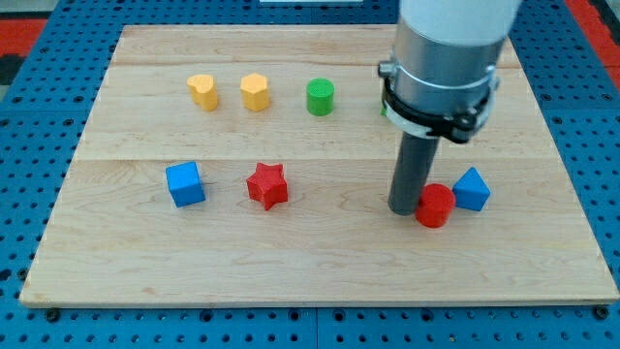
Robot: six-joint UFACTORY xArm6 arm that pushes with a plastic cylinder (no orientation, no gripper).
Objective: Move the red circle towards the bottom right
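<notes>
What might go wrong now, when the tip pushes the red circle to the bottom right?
1. The blue block touches the red circle on its right, so a push may drag it along.
2. My tip sits at the circle's left, not upper left; the circle may slide straight right.

My tip [404, 208] rests on the wooden tabletop [320, 271] touching the red circle's [435, 206] left side, a blue block [471, 188] just right of it, with a red star [267, 185] and blue cube [185, 183] to the view's left, and two yellow blocks [202, 91] [254, 91] and a green cylinder [320, 97] near the top.
</notes>
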